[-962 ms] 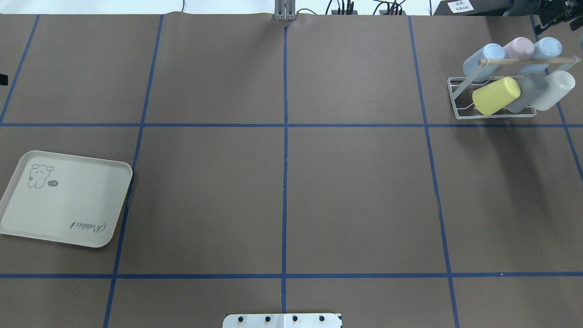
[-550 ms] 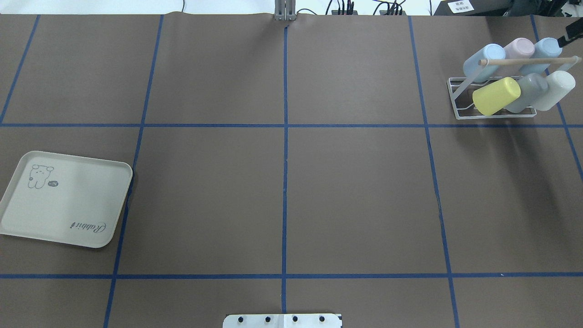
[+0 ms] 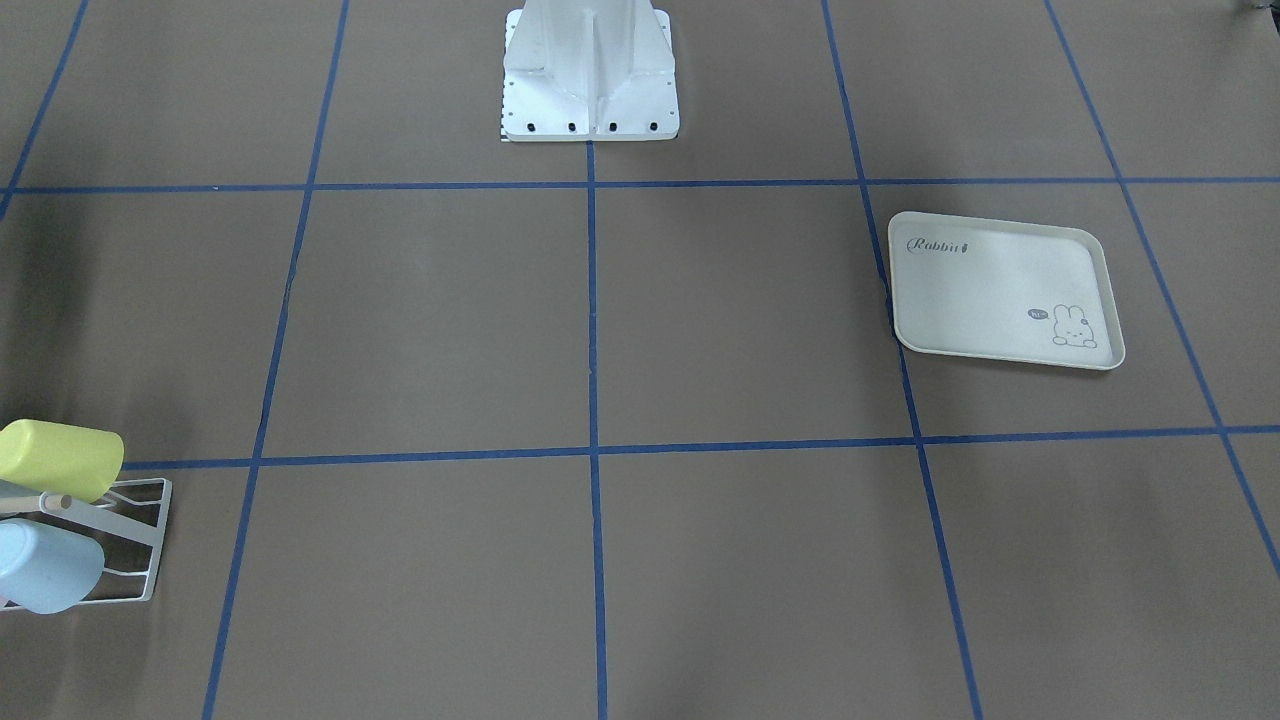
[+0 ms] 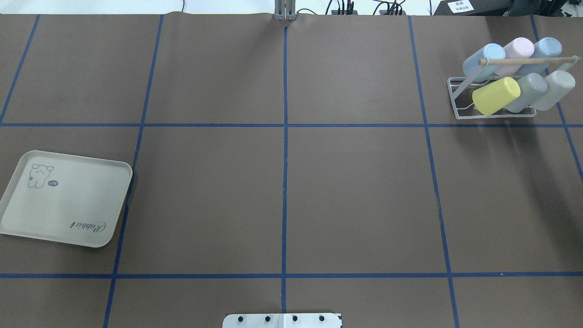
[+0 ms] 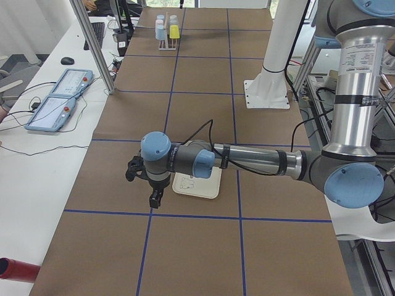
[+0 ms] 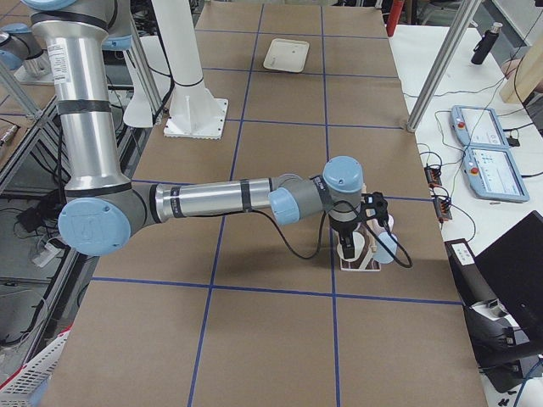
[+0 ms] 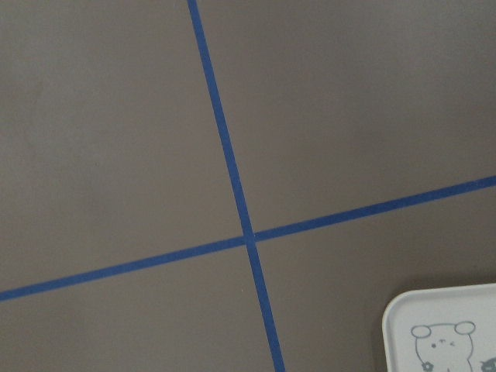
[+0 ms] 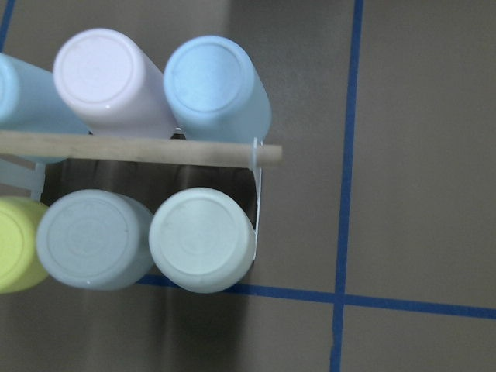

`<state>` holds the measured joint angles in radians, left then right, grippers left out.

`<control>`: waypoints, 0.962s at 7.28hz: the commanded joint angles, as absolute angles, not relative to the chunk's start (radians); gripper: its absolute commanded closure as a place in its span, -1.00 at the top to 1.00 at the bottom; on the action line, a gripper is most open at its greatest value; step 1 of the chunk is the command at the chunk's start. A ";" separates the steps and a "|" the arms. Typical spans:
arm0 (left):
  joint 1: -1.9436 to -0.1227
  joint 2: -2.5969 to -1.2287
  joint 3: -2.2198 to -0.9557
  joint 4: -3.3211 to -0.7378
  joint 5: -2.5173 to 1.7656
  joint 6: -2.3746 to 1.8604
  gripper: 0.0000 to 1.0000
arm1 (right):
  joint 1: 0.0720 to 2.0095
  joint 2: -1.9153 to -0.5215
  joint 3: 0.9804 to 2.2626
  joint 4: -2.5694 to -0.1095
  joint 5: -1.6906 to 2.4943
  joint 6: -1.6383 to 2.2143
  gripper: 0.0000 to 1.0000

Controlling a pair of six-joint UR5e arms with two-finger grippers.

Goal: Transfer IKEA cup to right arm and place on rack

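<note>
Rack (image 4: 457, 101): white wire frame, standing at the far right of the table in the overhead view
Dowel (image 4: 524, 60): light wood, lying along the top of the rack, above the cups
Far row: pale blue cup (image 4: 483, 61), pink cup (image 4: 519, 48), blue cup (image 4: 545, 49), all on the rack, bottoms tilted upward
Near row: yellow cup (image 4: 496, 95), grey cup (image 4: 528, 91), pale green cup (image 4: 554, 89), same tilt, side by side and touching
IKEA cup: all six cups sit on the rack; which one the task means cannot be told
Right gripper (image 6: 346, 248): pointing down above the rack, at the end with the blue and pale green cups; only a side camera shows it, so released or clenched cannot be told
Left gripper (image 5: 154, 198): pointing down above the table, just beside a corner of the tray; released or clenched cannot be told
Tray (image 4: 63, 200): cream, rabbit print, on the left part of the table, well apart from the rack
Table (image 4: 355, 196): brown paper, blue tape grid
</note>
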<state>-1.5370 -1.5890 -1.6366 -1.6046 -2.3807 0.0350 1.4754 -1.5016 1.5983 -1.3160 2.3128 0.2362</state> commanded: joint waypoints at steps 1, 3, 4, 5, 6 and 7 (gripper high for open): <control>-1.548 -1.580 -1.628 -1.511 -2.411 0.031 1.00 | 1.476 -1.505 1.603 -1.357 2.310 0.245 0.98; -1.545 -1.533 -1.640 -1.564 -2.402 0.041 1.00 | 1.463 -1.496 1.617 -1.425 2.257 0.235 0.98; -1.543 -1.537 -1.632 -1.571 -2.401 0.037 1.00 | 1.463 -1.494 1.614 -1.436 2.266 0.248 0.99; -1.543 -1.536 -1.667 -1.584 -2.376 0.038 1.00 | 1.463 -1.497 1.611 -1.434 2.266 0.244 0.99; -1.546 -1.517 -1.699 -1.588 -2.353 0.034 1.00 | 1.463 -1.488 1.621 -1.445 2.269 0.239 0.99; -1.548 -1.485 -1.716 -1.594 -2.370 0.035 1.00 | 1.463 -1.486 1.614 -1.457 2.267 0.235 0.99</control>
<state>-1.5455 -1.5167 -1.6875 -1.5852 -2.3688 0.0358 1.4635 -1.4905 1.6162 -1.4432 2.2676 0.2401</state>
